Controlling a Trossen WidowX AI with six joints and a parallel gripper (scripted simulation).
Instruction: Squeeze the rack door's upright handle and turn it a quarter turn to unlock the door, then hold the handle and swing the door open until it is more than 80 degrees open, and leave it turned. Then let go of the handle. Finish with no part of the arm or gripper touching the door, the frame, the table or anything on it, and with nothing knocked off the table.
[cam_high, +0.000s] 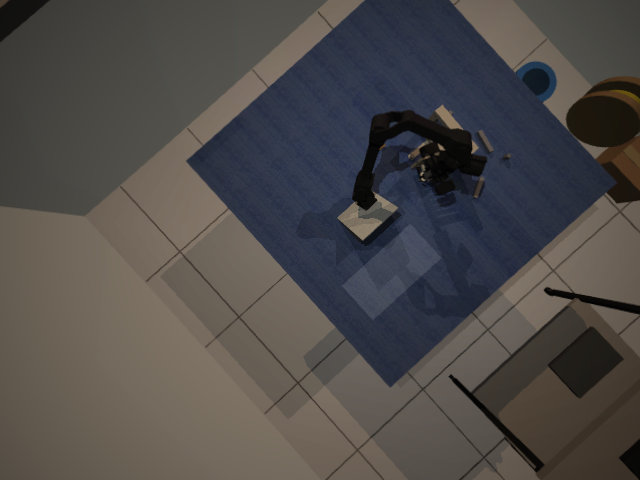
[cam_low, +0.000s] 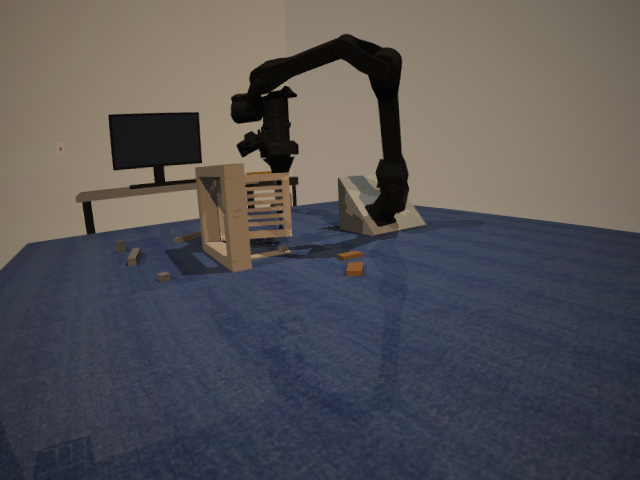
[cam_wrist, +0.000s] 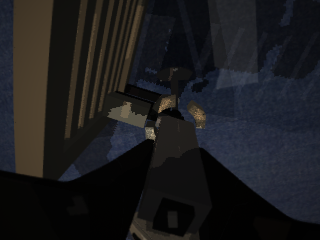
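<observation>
You had the black parallel-jaw tool (cam_high: 426, 171) (cam_low: 280, 206) (cam_wrist: 173, 150) grasping the long grey upright handle (cam_wrist: 175, 167), with its dark fingers on either side of it in the wrist view. The handle was beside the pale wooden slatted door (cam_low: 287, 206) (cam_wrist: 32, 90), which stood swung out to the right of the thick rectangular wooden frame (cam_high: 453, 121) (cam_low: 235, 217), left of centre on the desk (cam_high: 279, 170) (cam_low: 330, 361) (cam_wrist: 270, 160) in the exterior view. You could see the door well open, but you could not tell its exact angle. The lower part of your tool was partly hidden behind the slats.

Your black jointed arm (cam_high: 368, 160) (cam_low: 390, 124) rose from the pale sloped block (cam_high: 364, 222) (cam_low: 351, 214) to the right, arched high over the desk and pointed its tool downward.

Two small flat orange blocks (cam_low: 354, 268) lay between the frame and the nearer right part of the desk. To the left of the frame you had several small grey-brown wooden pieces (cam_high: 484, 141) (cam_low: 134, 256), spread well apart. Beyond the desk, at far left, stood a black flat monitor (cam_low: 155, 140).
</observation>
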